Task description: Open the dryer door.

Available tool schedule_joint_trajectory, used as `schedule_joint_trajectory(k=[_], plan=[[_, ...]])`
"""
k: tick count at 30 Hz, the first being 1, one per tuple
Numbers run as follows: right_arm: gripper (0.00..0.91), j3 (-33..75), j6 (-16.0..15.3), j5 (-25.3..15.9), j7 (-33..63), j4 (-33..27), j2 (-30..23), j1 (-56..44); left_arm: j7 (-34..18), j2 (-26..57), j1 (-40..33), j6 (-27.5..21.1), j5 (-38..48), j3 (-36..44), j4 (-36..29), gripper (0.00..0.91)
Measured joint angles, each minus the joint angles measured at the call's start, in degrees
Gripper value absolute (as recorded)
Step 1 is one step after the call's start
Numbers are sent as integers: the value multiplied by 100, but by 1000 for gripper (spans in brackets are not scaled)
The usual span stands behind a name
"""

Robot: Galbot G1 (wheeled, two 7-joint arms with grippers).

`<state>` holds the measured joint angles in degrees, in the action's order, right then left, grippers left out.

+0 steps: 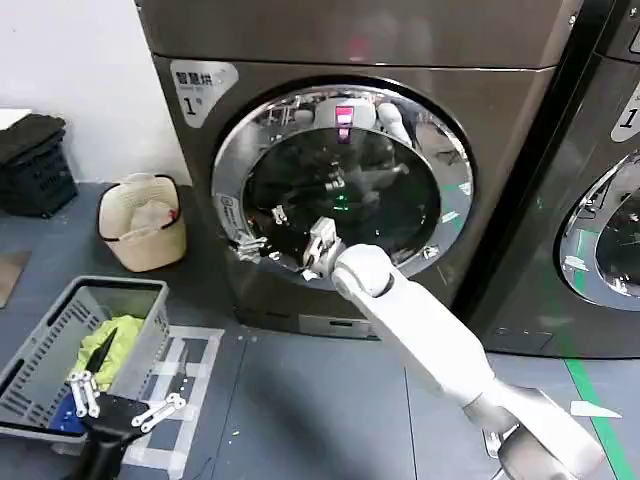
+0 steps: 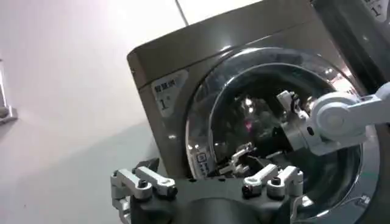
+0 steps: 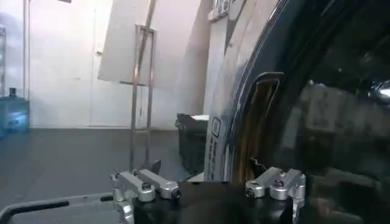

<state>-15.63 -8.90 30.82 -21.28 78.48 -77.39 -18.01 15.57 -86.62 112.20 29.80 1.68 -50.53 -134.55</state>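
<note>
The dryer door (image 1: 345, 185) is seen closed against the front of the bronze-grey machine (image 1: 500, 120), its wide chrome rim flush with the panel and the dark glass filling the middle of the head view. The right gripper (image 1: 318, 245) is held up at the lower left part of that door, right at the glass and close to the chrome rim, with the white right arm (image 1: 430, 345) stretched up to it from the lower right. In the right wrist view the right gripper (image 3: 210, 189) is shown with its fingers (image 3: 149, 182) spread apart and nothing clamped between them, the door's rim and a recessed slot at the edge of the glass (image 3: 259, 128) lying just ahead. The same gripper is caught from the left wrist view (image 2: 289, 115), pressed up near the glass. The left gripper (image 1: 125, 405) is parked low at the near left, over the edge of a grey basket (image 1: 150, 305) with yellow-green cloth (image 1: 115, 340) in it; its fingers (image 2: 152, 181) are spread and empty. A beige bin (image 1: 140, 222) is set on the floor left of the machine, and a second, darker machine (image 1: 600, 200) is stood to the right.
</note>
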Motion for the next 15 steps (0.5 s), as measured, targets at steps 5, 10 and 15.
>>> schedule_joint_trajectory(k=[5, 10, 15], plan=[[907, 7, 9, -8, -23, -71, -43, 24, 0, -1, -1, 4, -3, 0, 0, 907], [907, 10, 17, -19, -49, -140, -81, 43, 0, -2, -5, 5, -3, 0, 0, 907], [907, 13, 19, -24, -81, -190, -114, 66, 0, -3, -8, 6, -3, 0, 3, 907]])
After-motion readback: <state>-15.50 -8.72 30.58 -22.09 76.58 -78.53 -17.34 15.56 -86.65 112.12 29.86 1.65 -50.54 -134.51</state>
